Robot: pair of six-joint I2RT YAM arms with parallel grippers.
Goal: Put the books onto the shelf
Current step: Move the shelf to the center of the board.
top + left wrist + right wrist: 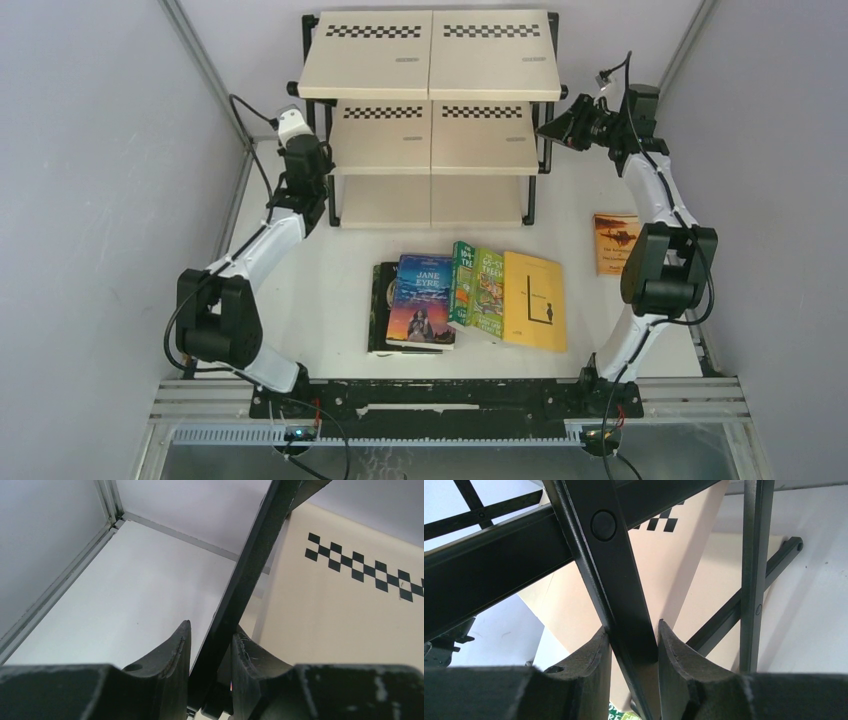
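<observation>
Cream shelf, 3 tiers, black checkerboard strips, black-framed

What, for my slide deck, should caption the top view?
Left gripper and right gripper clamp the shelf; books lie unshelved on the table.

Left arm & right arm: white tube links btw. bulky black joint housings, w/ thin black cables looping along. White cap on the left wrist. Fingers matte black, curved, edges scuffed grey.
</observation>
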